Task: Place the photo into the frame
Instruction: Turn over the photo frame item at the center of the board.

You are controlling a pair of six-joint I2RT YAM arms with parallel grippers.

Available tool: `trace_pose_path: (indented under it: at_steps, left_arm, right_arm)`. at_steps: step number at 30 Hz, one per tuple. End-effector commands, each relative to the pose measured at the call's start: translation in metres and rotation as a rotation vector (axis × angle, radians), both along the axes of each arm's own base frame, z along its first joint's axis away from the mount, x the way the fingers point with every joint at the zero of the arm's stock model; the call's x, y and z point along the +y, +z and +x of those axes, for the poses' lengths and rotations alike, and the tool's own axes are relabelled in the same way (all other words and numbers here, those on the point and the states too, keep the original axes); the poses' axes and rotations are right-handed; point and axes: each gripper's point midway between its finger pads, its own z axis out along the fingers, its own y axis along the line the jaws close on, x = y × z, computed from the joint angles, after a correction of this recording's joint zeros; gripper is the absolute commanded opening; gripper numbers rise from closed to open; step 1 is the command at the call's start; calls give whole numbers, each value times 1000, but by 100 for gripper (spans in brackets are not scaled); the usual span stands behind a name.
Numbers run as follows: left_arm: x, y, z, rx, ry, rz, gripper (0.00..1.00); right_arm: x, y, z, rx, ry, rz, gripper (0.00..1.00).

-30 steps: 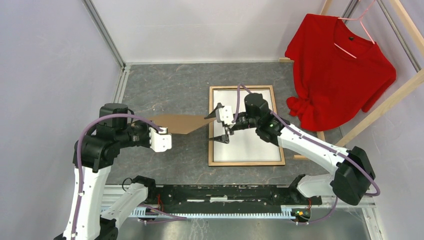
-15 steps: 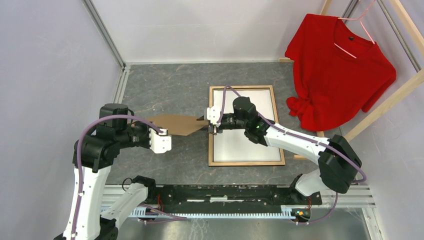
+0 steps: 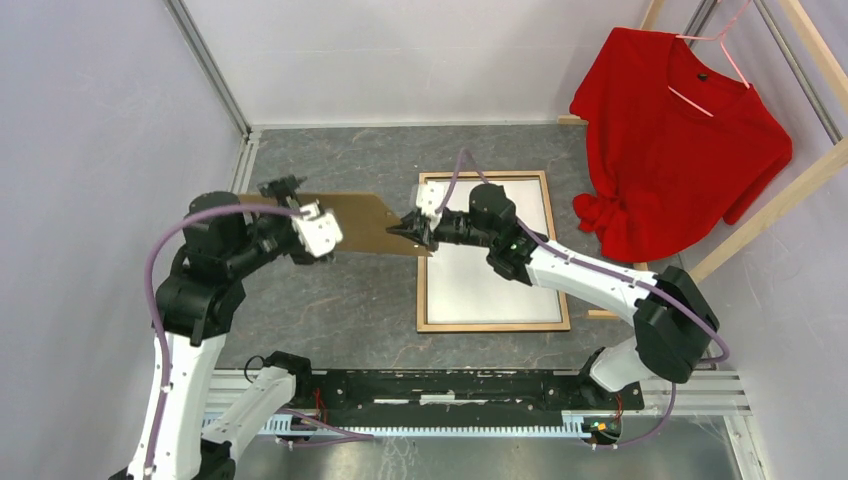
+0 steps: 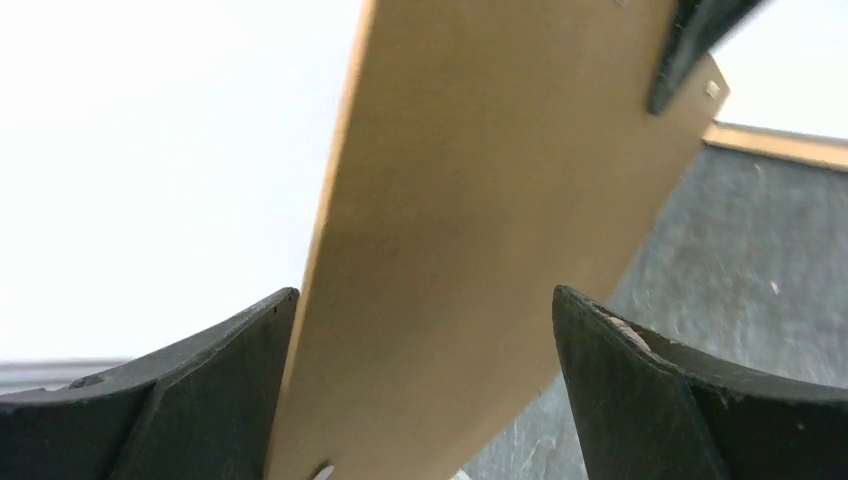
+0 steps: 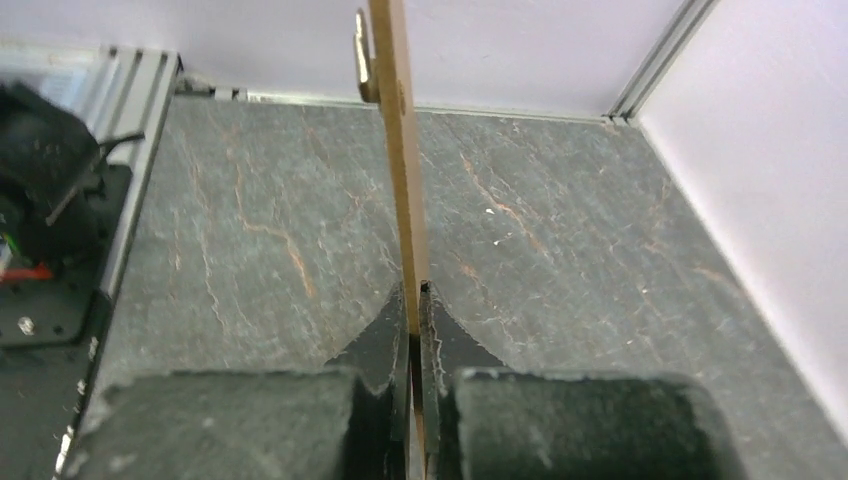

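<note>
The frame (image 3: 493, 325) lies flat on the table right of centre, its light wood back up. A plain white surface (image 3: 490, 270) fills its opening. The photo's printed face is out of view. A brown backing board (image 3: 360, 222) hangs in the air left of the frame. My right gripper (image 3: 408, 228) is shut on the board's right edge. In the right wrist view the board (image 5: 400, 150) stands edge-on, pinched in the right gripper (image 5: 413, 290). My left gripper (image 3: 290, 200) is open around the board's left part. The board (image 4: 480, 200) leans against one of the spread fingers (image 4: 230, 380) of the left gripper (image 4: 425, 295).
A red shirt (image 3: 680, 130) hangs on a pink hanger from a wooden rack (image 3: 790, 190) at the far right, beside the frame. White walls close the left and far sides. The arms' metal base rail (image 3: 450, 385) runs along the near edge.
My right gripper reached left and shut on the board's right edge. My left gripper let go, opened wide and swung up toward the far side. The board now sits higher and farther back.
</note>
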Motion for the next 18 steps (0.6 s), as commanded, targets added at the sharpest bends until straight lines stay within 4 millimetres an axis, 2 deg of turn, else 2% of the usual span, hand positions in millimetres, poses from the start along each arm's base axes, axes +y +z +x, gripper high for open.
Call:
trace_pose_path:
  at_steps: [1, 4, 7, 10, 14, 18]
  left_arm:
    - [10, 65, 37, -86, 211, -267, 100]
    - [14, 85, 45, -98, 270, -361, 100]
    - [15, 81, 50, -67, 302, -390, 100]
    - [17, 65, 55, -18, 335, -389, 100]
    - [15, 45, 61, 34, 352, -397, 100]
    - [7, 7, 73, 153, 364, -396, 100]
  right_arm:
    - [-7, 65, 51, 230, -144, 235, 0]
    - [-23, 81, 78, 397, -169, 342, 0]
    - [-45, 94, 102, 530, -216, 435, 0]
    - [-78, 96, 127, 640, -296, 499, 0]
    - [-123, 97, 145, 693, -413, 565, 0]
    - [-172, 96, 153, 806, -468, 657, 0]
